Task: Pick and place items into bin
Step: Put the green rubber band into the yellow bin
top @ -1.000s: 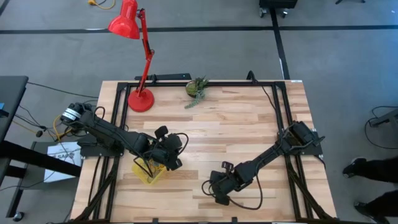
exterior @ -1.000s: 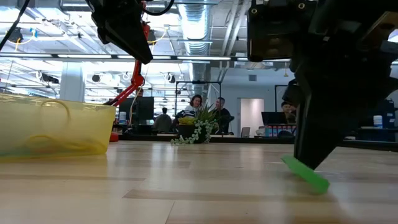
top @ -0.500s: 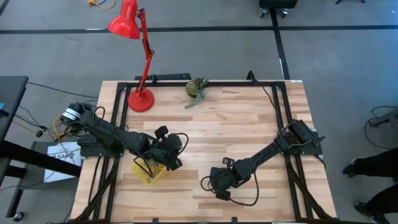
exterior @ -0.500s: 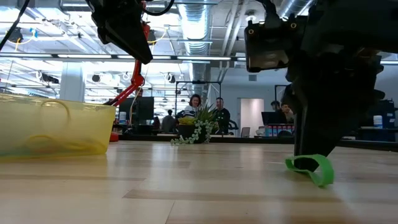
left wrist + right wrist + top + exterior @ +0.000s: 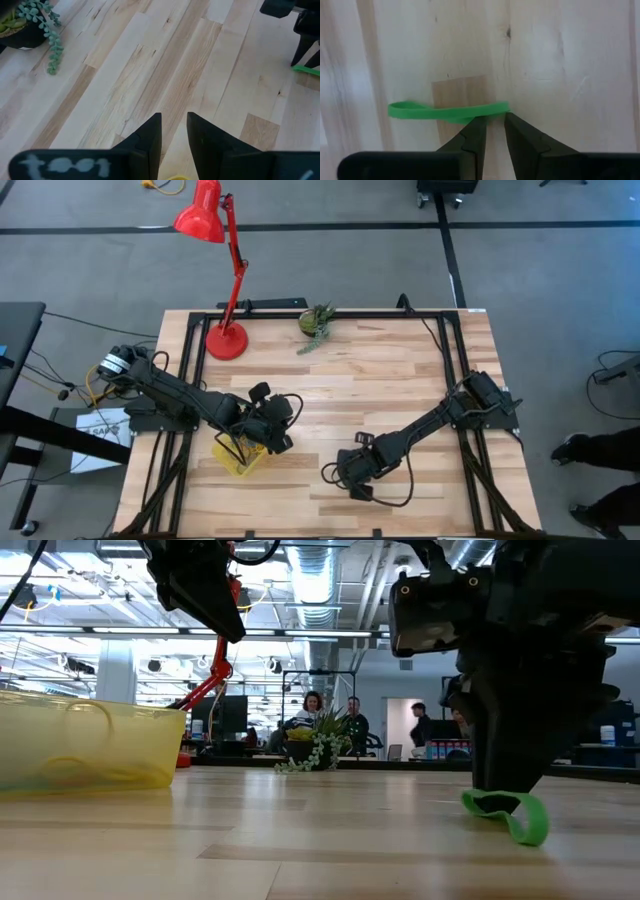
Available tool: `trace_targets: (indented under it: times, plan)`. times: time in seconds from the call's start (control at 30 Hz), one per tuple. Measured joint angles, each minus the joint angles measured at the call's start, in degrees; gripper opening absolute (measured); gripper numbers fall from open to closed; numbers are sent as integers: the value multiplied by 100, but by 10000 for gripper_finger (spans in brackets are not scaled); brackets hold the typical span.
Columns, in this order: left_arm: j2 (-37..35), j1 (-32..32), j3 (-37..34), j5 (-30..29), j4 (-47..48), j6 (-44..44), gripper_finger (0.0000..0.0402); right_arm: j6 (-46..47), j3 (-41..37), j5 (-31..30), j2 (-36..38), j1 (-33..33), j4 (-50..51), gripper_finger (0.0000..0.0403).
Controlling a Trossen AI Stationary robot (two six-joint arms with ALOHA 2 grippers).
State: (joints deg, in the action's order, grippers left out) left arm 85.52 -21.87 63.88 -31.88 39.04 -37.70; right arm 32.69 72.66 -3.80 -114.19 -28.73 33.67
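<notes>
My right gripper sits low on the table, near its front edge and well right of the bin. Its fingers stand a narrow gap apart, tips at a green band lying on the wood; I can't tell whether they actually pinch it. In the low view the band rests on the table under the gripper. My left gripper hangs above bare wood just right of the bin, fingers slightly parted, holding nothing. Yellowish loops lie inside the bin.
</notes>
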Motion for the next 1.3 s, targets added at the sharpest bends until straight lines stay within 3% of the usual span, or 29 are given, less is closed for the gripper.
trace_targets:
  times: [0.33,0.57,1.03,1.3]
  plan:
    - [0,0,0,0,1,1,82,-417,-2,32,0,125,18,68]
    - [0,0,0,0,1,1,82,-578,2,392,2,137,105,70]
    - [0,0,0,-31,3,27,82,-922,-20,324,-12,360,-391,137]
    - [0,0,0,-35,3,157,82,-1362,-22,180,-61,413,-1146,140]
